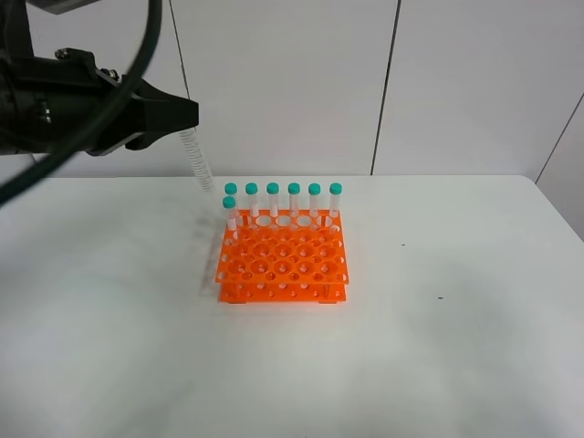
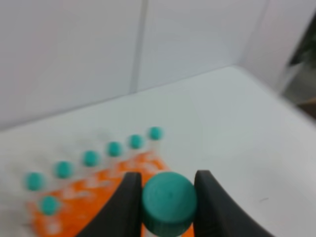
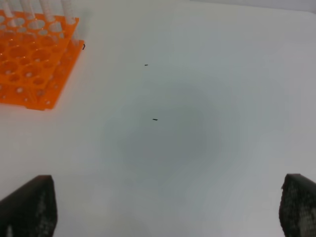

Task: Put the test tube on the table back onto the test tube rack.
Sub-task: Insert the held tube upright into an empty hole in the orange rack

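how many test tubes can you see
8 tubes: six in the rack's back row, one in front at its left end, one tube held in the left gripper. None look hidden.

Premises: a laboratory-type robot test bench. Evidence: a bright orange test tube rack [image 1: 283, 269] holding seven clear tubes [image 1: 294, 196] with teal screw caps stands on a plain white matte table [image 1: 474, 365]. Bare white wall panels [image 1: 292, 82] with dark seams close off the back. A black robot arm [image 1: 82, 100] reaches in over the table's left side.
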{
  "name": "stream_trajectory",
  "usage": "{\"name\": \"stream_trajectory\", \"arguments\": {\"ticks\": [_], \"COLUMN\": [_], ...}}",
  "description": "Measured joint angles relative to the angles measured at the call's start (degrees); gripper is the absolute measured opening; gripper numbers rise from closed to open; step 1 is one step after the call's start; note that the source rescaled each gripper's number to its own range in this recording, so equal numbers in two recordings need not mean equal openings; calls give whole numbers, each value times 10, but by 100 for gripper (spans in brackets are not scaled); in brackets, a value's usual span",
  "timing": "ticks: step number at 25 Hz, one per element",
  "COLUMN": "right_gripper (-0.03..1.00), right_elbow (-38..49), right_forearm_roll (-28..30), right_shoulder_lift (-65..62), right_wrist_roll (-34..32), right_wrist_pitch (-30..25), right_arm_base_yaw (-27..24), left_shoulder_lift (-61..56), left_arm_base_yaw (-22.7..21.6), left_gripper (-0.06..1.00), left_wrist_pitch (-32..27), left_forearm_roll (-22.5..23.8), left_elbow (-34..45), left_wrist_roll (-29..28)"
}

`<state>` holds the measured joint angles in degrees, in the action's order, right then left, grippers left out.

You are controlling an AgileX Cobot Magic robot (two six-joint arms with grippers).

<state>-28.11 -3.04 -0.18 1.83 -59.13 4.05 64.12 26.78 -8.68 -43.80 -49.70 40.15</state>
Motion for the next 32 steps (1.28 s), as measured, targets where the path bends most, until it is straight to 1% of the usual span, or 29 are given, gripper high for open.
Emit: {"name": "stream_trajectory", "arguments": {"ticks": [2,4,5,6,8,9,12,18,21,23,25,27,30,32], "right_gripper": [100,100,100,100,100,100,100,100,100,100,100,100,100,100], "right_elbow": [0,0,0,0,0,0,0,0,0,0,0,0,0,0], "right_forearm_roll": [0,0,0,0,0,0,0,0,0,0,0,0,0,0], "right_shoulder_lift": [0,0,0,0,0,0,0,0,0,0,0,0,0,0], "right_wrist_roll": [0,0,0,0,0,0,0,0,0,0,0,0,0,0], "right_wrist_pitch": [0,0,0,0,0,0,0,0,0,0,0,0,0,0], "right_arm_base_yaw": [0,0,0,0,0,0,0,0,0,0,0,0,0,0], "left_shoulder_lift": [-5,-4,-2,3,20,32,85,197,243,270,289,304,328,345], "left_arm_base_yaw": [24,52,61,68,71,71,71,71,71,71,71,71,71,71], "left_gripper": [0,0,0,0,0,0,0,0,0,0,0,0,0,0], "left_wrist_pitch": [16,31,44,58,102,126,183,250,296,328,344,348,350,352], "left_forearm_roll": [154,271,319,355,394,404,414,415,415,415,415,415,415,415], "left_elbow": [0,1,4,8,15,18,19,19,19,19,19,15,-6,-21], "left_wrist_roll": [-110,-195,-231,-256,-300,-311,-316,-302,-325,-355,-380,-392,-393,-384]}}
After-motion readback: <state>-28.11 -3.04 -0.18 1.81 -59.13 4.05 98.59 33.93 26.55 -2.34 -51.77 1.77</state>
